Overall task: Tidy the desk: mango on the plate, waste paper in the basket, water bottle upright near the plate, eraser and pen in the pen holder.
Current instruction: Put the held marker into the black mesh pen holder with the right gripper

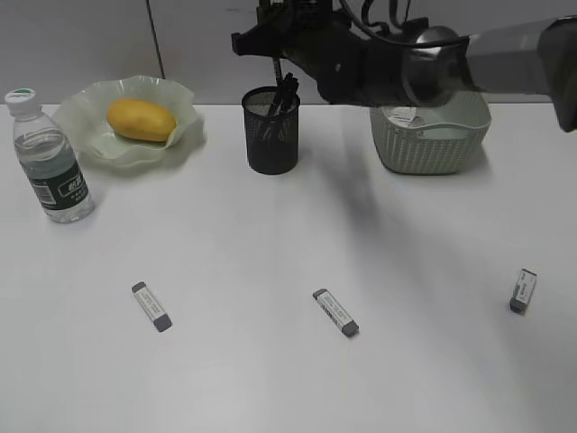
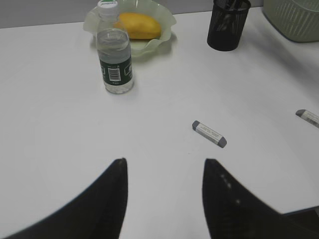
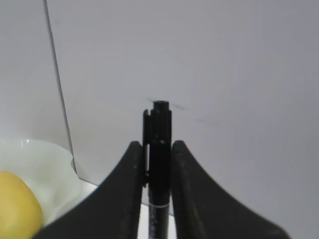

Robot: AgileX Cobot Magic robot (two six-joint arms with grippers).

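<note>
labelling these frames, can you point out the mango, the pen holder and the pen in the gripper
mango (image 1: 141, 120), exterior view, middle of its yellow skin
pen holder (image 1: 270, 135), exterior view, front of the black mesh wall
pen (image 3: 158, 144), right wrist view, black barrel between the fingers

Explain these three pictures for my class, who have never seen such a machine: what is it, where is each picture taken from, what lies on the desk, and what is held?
It is a robot with two arms. One picture looks down at the desk; the other two come from cameras on the wrists. The right gripper is shut on a black pen above the pen holder. The left gripper hangs open, holding nothing. The mango lies on the plate, the water bottle stands beside it, and three erasers lie loose. The basket stands at the back.
</note>
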